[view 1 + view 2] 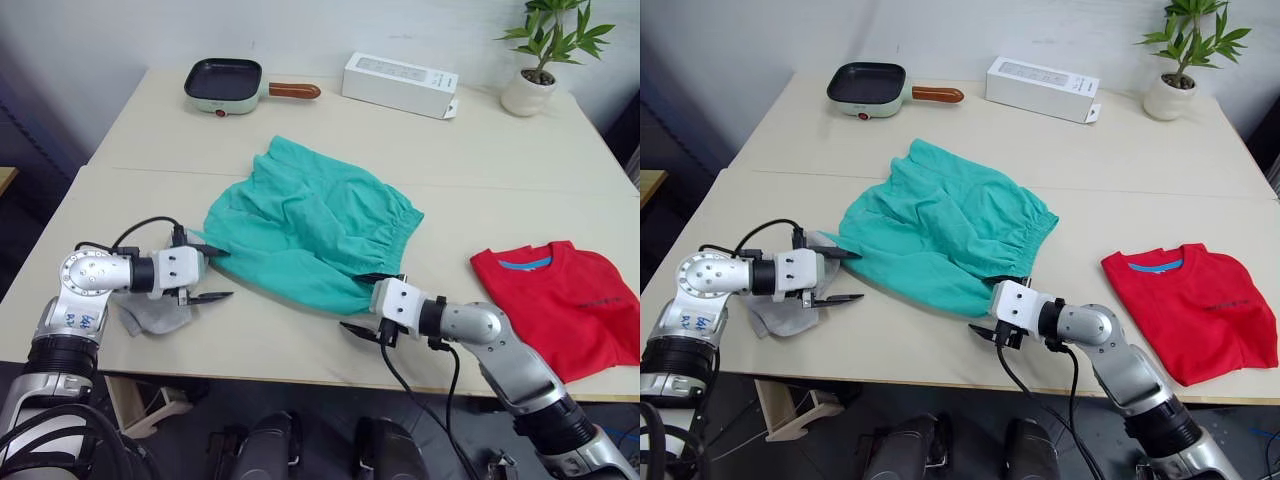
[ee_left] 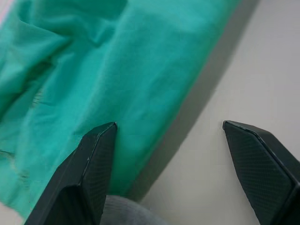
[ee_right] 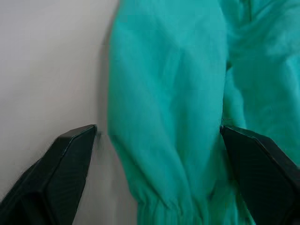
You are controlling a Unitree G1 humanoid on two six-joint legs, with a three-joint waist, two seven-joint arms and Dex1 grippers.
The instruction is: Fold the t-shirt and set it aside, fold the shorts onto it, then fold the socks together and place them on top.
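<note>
Teal shorts (image 1: 310, 230) spread mid-desk | left gripper (image 1: 212, 273) and right gripper (image 1: 368, 303), jaws apart, flank near hem, likely for folding | t-shirt (image 1: 565, 300) folded right | socks (image 1: 155, 315) near left

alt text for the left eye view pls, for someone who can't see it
Two robot grippers, both open, flank crumpled teal shorts at the middle of a beige table: the left gripper over grey socks, the right gripper at the waistband end. A folded red t-shirt lies at the right; a pan, white box and potted plant line the far edge.
</note>
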